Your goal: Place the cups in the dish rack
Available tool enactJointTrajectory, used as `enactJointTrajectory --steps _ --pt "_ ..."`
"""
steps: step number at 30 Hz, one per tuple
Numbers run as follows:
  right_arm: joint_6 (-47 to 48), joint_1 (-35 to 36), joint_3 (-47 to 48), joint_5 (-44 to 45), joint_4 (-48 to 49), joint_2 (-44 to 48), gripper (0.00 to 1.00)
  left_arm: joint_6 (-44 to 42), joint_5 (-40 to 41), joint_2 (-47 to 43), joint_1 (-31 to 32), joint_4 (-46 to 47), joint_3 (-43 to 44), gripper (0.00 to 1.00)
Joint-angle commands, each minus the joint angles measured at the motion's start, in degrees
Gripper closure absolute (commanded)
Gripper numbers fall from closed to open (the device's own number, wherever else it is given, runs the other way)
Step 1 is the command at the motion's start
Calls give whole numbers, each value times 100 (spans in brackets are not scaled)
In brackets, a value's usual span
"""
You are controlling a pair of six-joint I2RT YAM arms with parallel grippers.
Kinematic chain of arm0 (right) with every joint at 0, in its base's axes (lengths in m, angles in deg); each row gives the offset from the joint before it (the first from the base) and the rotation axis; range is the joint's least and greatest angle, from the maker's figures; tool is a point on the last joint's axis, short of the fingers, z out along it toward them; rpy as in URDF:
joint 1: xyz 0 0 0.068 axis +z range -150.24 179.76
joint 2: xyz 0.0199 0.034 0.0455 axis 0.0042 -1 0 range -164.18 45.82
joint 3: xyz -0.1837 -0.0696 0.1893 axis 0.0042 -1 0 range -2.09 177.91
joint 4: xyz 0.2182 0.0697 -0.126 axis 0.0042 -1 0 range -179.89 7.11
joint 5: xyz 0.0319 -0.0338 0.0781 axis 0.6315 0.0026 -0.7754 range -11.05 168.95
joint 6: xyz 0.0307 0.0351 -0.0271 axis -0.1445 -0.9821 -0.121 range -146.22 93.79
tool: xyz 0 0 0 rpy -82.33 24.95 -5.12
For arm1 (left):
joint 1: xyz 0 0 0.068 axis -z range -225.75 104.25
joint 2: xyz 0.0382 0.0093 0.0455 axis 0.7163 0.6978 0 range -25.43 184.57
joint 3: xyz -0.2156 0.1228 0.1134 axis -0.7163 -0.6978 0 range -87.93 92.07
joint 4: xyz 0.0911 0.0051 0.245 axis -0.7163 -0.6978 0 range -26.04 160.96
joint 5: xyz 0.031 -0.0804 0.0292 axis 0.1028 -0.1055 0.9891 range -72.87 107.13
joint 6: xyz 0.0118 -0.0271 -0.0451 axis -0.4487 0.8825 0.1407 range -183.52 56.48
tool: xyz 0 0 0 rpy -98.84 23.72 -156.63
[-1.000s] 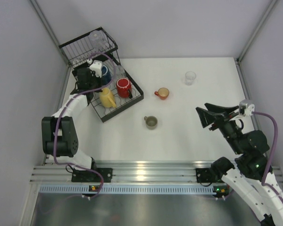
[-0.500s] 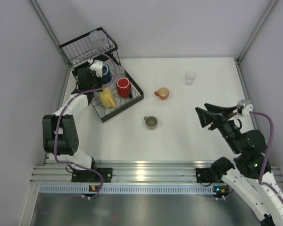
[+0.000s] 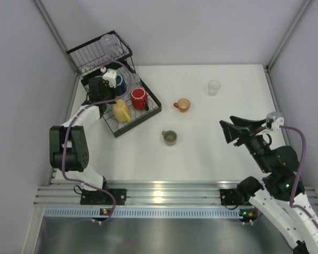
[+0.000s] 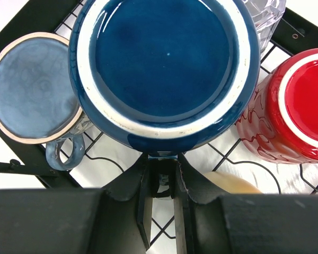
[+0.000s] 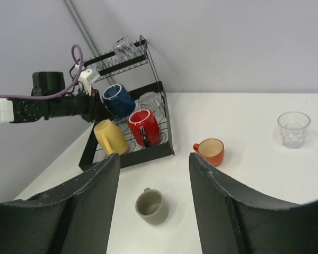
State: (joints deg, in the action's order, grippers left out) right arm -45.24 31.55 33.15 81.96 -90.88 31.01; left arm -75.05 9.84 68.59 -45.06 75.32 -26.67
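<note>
Blue mug (image 4: 167,63) is over the rack's (image 5: 143,154) low tray, base facing my left wrist camera. Its long axis runs straight out ahead of the left hand (image 4: 161,168). That hand is pressed nearly together, pinching what looks like the mug's handle at its near lower edge. I judge the set-down turns on this: the mug is dead ahead, with the grey mug (image 4: 34,95) just beside it on one side and the red mug (image 4: 307,100) on the other. It's a tight slot.

Counting the rack, I get four mugs: blue, grey, red and yellow mug (image 3: 120,110). Two tumblers too, the tray tumbler (image 4: 265,16) and the basket tumbler (image 3: 108,42) up in the tall part.

Out on the surface (image 3: 212,153) there are three: orange cup (image 3: 182,105), olive cup (image 3: 169,137) and loose tumbler (image 3: 214,87), well apart from each other. All three lie nearer my right arm. The right hand (image 3: 225,132) hovers about half open, holding nothing, aimed roughly toward the olive cup.
</note>
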Motion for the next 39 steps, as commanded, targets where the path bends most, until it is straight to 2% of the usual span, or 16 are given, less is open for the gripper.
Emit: enactJointTrajectory --steps 1,14,19,23,39 --pt "118 90 -44 86 272 -57 44 -95 -106 -85 -25 707 -8 96" --pt "162 99 -70 77 272 -22 44 -174 -272 -234 -25 707 -210 96" --pt "197 90 -44 77 245 13 44 -218 -431 -165 -218 513 -79 87" --pt "198 90 -27 69 245 4 44 -201 -440 -191 -218 504 -184 85" --pt "215 99 -9 95 157 39 44 -16 -607 2 -209 513 -175 82"
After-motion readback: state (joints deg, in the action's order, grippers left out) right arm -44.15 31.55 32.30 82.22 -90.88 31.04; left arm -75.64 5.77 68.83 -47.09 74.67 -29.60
